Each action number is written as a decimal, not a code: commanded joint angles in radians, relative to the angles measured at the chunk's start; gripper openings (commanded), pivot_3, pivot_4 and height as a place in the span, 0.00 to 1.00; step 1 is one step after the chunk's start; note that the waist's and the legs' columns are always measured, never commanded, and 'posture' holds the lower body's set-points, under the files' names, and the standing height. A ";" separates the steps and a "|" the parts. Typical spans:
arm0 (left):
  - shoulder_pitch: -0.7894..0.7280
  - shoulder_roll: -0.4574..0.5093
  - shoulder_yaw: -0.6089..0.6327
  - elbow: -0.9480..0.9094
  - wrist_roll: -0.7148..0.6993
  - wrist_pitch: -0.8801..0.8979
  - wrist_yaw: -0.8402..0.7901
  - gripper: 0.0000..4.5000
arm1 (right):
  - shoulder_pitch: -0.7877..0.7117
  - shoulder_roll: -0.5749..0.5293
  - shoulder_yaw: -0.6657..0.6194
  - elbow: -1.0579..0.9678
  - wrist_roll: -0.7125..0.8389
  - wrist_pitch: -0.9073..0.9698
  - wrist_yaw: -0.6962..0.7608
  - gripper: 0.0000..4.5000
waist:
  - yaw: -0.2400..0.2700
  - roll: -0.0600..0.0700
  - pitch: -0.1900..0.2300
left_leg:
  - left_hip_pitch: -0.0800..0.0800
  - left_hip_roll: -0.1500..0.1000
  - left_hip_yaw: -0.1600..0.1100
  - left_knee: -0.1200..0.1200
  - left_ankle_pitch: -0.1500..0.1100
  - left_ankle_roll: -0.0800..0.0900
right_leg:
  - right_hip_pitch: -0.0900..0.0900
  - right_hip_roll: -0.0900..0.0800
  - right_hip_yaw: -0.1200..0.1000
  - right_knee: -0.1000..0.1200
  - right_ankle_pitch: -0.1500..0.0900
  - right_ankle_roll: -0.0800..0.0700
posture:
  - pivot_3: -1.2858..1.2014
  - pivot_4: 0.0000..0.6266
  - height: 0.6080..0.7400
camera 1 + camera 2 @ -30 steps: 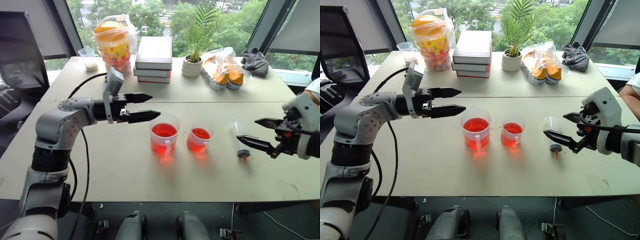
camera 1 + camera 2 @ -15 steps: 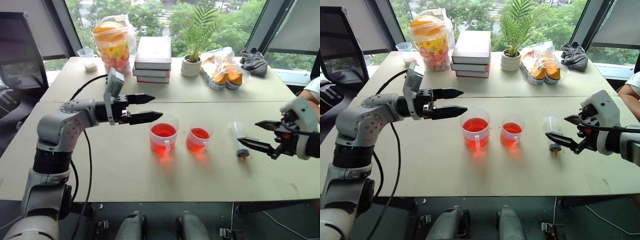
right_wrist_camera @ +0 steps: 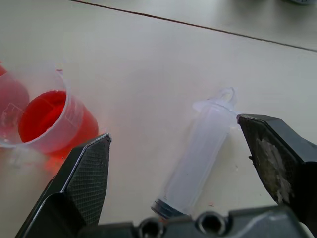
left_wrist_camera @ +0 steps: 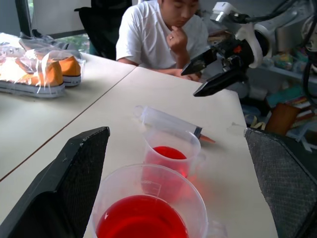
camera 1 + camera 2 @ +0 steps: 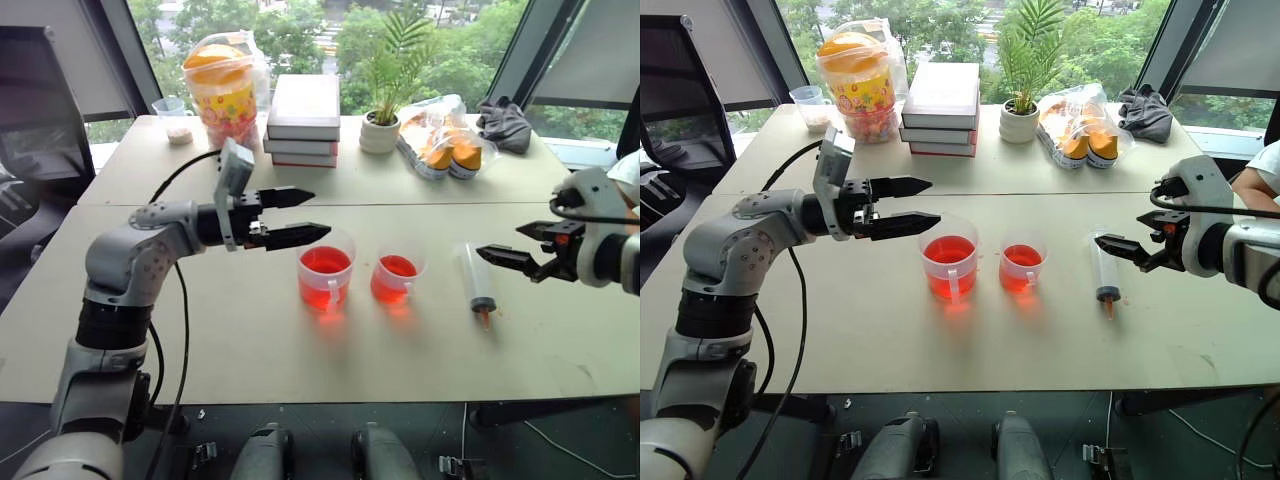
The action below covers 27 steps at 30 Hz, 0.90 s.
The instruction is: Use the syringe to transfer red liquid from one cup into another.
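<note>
Behind the syringe (image 4: 168, 121), the left wrist view catches a seated person (image 4: 161, 32); both grippers, left (image 5: 300, 215) and right (image 5: 512, 248), spread wide.

Head eyes look down over the table (image 5: 250, 340); both close wrist views share the syringe (image 3: 198, 153).

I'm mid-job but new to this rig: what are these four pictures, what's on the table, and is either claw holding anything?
It is a humanoid robot with two arms. Two pictures come from its head, looking down over the table; the other two from cameras on each wrist, looking along that claw's black fingers. On the table stand the large beaker and the small cup, both holding red liquid. The syringe lies flat beside them. The left gripper hovers open near the beaker; the right gripper is open above the syringe. Neither holds anything.
</note>
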 commanded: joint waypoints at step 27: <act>0.058 -0.043 0.069 -0.119 -0.029 -0.039 0.139 1.00 | -0.560 0.287 0.534 0.965 -0.422 -0.065 0.148 0.82 | 0.000 0.000 0.000 | -0.003 -0.001 0.001 -0.001 0.000 0.000 | -0.003 0.001 0.000 0.000 0.000 0.000 | 0.52 0.24 1.00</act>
